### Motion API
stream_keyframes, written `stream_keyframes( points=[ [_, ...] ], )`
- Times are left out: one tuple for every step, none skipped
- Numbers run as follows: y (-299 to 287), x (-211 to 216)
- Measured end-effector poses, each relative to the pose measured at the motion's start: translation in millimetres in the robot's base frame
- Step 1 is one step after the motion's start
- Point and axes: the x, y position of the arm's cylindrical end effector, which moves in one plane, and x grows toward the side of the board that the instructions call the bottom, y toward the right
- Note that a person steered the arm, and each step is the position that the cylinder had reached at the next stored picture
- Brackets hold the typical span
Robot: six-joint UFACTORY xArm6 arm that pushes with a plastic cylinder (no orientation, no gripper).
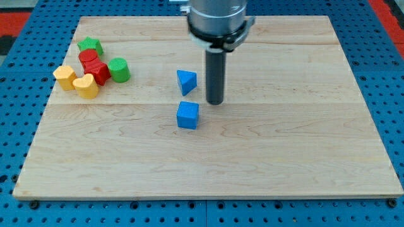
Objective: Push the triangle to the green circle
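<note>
A blue triangle (186, 82) lies near the board's middle. My tip (216, 102) rests on the board just to the triangle's right and slightly below it, apart from it by a small gap. The green circle (118, 70) sits at the view's left, touching a cluster of other blocks. A blue cube (187, 115) lies just below the triangle, to the lower left of my tip.
The cluster at the view's left holds a green star (91, 45), two red blocks (95, 66), a yellow hexagon-like block (64, 77) and a yellow heart (86, 86). The wooden board (284, 157) lies on a blue pegged surface (19, 63).
</note>
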Motion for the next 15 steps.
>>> stream_keyframes(
  points=[
    [-49.2,-19.0],
    [-133.9,-9.6],
    [-71.1,-11.9],
    [3.3,-42.4],
    [-64.5,-46.0],
    [-126.4,-42.0],
    [-65.3,-44.0],
    [55.8,-42.3],
    [145.4,-41.9],
    [188.5,-40.6],
    [196.0,-39.9],
    [207.2,2.8],
    [185.9,108.4],
    [73.9,146.6],
    [-31.7,129.1]
  ],
)
